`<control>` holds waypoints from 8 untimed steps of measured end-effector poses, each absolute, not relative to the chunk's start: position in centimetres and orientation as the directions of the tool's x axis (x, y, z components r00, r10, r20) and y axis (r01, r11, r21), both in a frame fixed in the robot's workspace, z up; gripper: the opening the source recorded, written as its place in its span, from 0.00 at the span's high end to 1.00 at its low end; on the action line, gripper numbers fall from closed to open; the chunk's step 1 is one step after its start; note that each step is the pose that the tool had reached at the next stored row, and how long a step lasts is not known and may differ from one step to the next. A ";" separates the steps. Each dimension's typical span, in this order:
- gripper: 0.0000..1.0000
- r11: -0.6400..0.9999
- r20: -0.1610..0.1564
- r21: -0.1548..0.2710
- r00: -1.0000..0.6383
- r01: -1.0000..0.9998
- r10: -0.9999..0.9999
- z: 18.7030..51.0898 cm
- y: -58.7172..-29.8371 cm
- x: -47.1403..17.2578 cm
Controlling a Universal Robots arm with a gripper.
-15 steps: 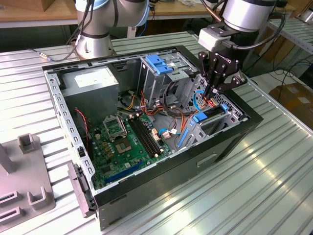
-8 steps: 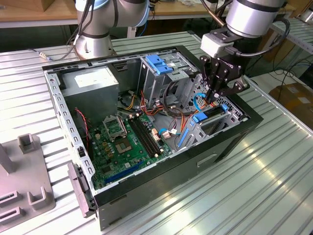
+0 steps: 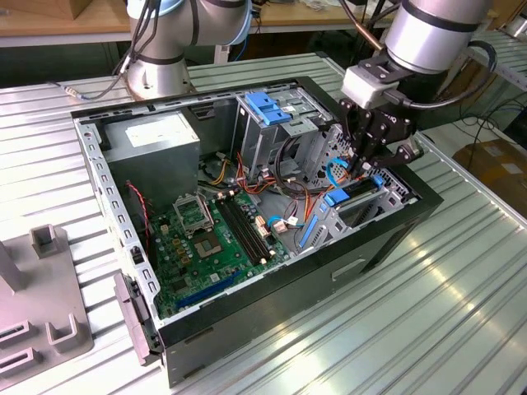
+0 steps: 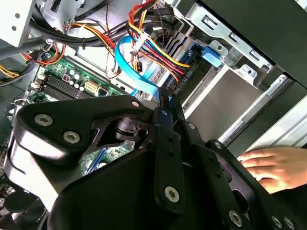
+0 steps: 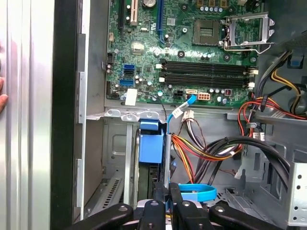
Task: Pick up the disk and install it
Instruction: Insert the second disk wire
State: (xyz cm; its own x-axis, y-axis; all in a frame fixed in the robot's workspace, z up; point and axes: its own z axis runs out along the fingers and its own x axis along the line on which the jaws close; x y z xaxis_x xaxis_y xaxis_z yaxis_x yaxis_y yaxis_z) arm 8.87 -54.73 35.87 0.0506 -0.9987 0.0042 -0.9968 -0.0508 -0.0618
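Exterior view: tool (image 3: pixel 368 167) directly above disk (image 3: pixel 356 192).

You see a silver-grey cylindrical arm (image 3: pixel 432 29) with a white wrist block, ending in a black linkage gripper (image 3: pixel 367 161) studded with silver screws.

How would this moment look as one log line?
gripper: inside computer case | disk: edge-on in drive bay | hand: beside case

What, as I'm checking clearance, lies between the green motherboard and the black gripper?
In the first wrist view: a blue plastic piece in the grey metal bay.
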 end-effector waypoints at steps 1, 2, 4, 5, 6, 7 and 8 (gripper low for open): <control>0.84 -0.051 0.000 -0.063 0.051 -0.997 -0.999 35.8 -54.9 8.9; 0.84 -0.051 -0.006 -0.064 0.052 -0.997 -0.999 35.8 -55.1 8.8; 0.84 -0.052 -0.015 -0.066 0.053 -0.996 -0.998 35.7 -55.4 8.8; 0.84 -0.054 -0.021 -0.067 0.055 -0.996 -0.998 35.7 -55.5 8.8; 0.84 -0.056 -0.026 -0.069 0.058 -0.996 -0.998 35.6 -55.7 8.8; 0.84 -0.058 -0.028 -0.070 0.061 -0.996 -0.998 35.6 -55.7 8.7; 0.84 -0.061 -0.030 -0.071 0.063 -0.996 -0.998 35.5 -55.8 8.7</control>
